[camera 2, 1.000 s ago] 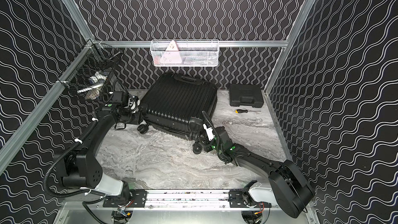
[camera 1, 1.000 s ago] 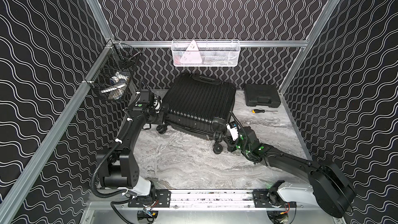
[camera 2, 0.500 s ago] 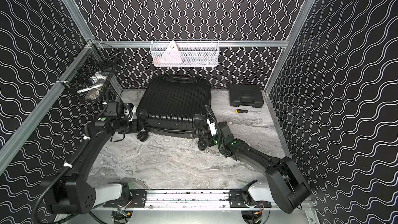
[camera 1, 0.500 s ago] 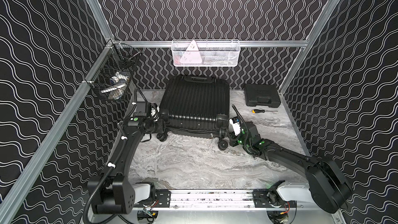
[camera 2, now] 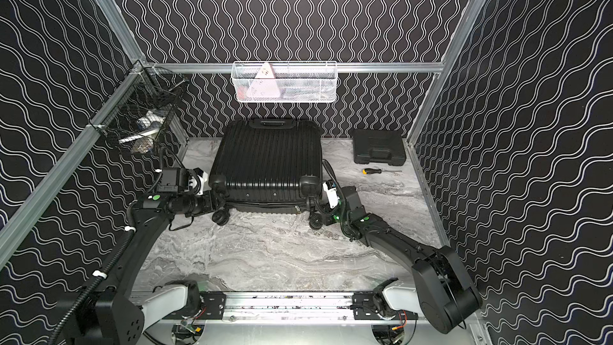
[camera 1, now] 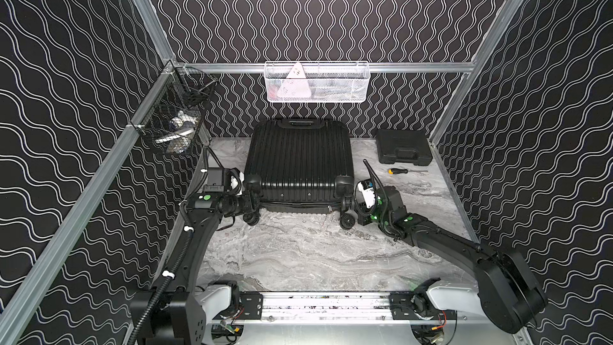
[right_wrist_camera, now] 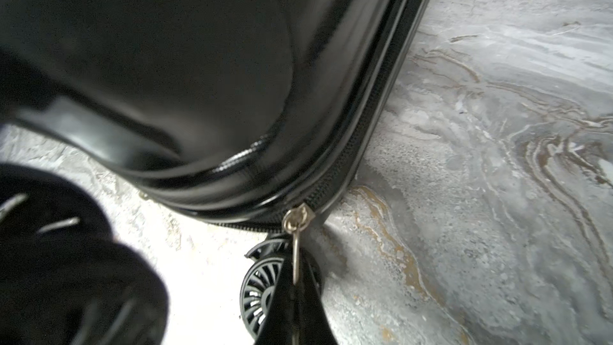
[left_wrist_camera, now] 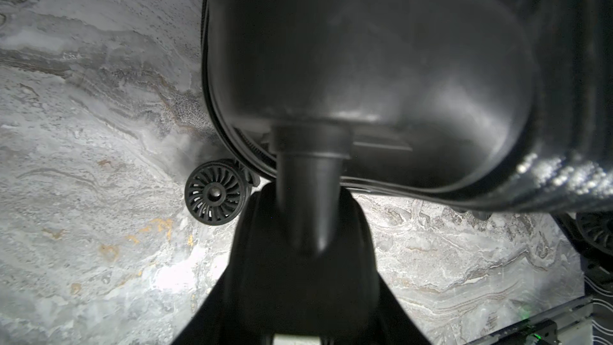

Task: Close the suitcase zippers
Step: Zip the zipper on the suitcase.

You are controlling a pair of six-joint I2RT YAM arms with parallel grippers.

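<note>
The black ribbed suitcase (camera 1: 298, 157) (camera 2: 267, 157) lies flat at the back, both shells together, wheels toward the front. My left gripper (camera 1: 253, 202) (camera 2: 219, 202) is at its front left corner, shut on a wheel caster (left_wrist_camera: 308, 190); the fingers themselves are a dark blur (left_wrist_camera: 303, 240). My right gripper (camera 1: 352, 206) (camera 2: 315, 206) (right_wrist_camera: 295, 282) is at the front right corner, shut on the silvery zipper pull (right_wrist_camera: 295, 253). Its slider (right_wrist_camera: 297, 219) sits on the corner of the zipper band (right_wrist_camera: 351, 154). The band also rounds the left corner (left_wrist_camera: 215, 117).
A flat black tool case (camera 1: 404, 151) and a screwdriver (camera 1: 401, 171) lie at the back right. A white wire basket (camera 1: 316, 82) hangs on the back wall, a black one (camera 1: 175, 121) on the left wall. The arms' rail (camera 1: 325, 303) runs along the front.
The suitcase has swung from askew to square with the back wall. Both grippers moved with its front corners; the right stayed shut on the pull.
</note>
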